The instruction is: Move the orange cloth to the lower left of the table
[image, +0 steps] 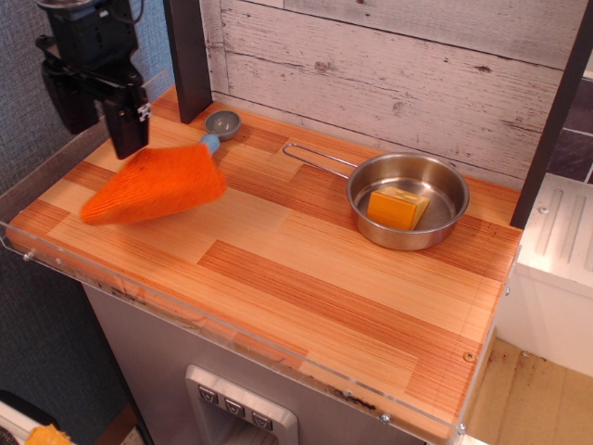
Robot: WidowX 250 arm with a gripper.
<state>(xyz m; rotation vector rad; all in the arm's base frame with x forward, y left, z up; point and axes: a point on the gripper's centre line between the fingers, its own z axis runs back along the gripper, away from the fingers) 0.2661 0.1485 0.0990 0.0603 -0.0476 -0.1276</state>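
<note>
**Observer:** Where is the gripper?

**Operator:** I see the black gripper (109, 139) at the top left of the view, above the far left corner of the table (306, 278). One dark finger (128, 116) reaches down to the upper edge of the orange cloth (156, 184). The second finger sits further left, apart from the first, but I cannot tell from this view whether the jaws are pinching the cloth or merely beside it.

**Observer:** And the cloth itself?

**Operator:** It appears over the left part of the worktop, a wedge shape: broad toward the centre, narrowing to a point toward the left edge. Its upper corner is right at the finger. It is nearer the back left corner than the front left corner.

**Observer:** Other items?

**Operator:** A small grey scoop (222, 123) with a blue handle stands near the back edge; the handle's end is hidden behind the cloth's upper right corner. A steel pan (409, 200) rests toward the back right, well apart from the cloth, its wire handle pointing left. A yellow-orange block (397, 208) lies inside the pan.
</note>
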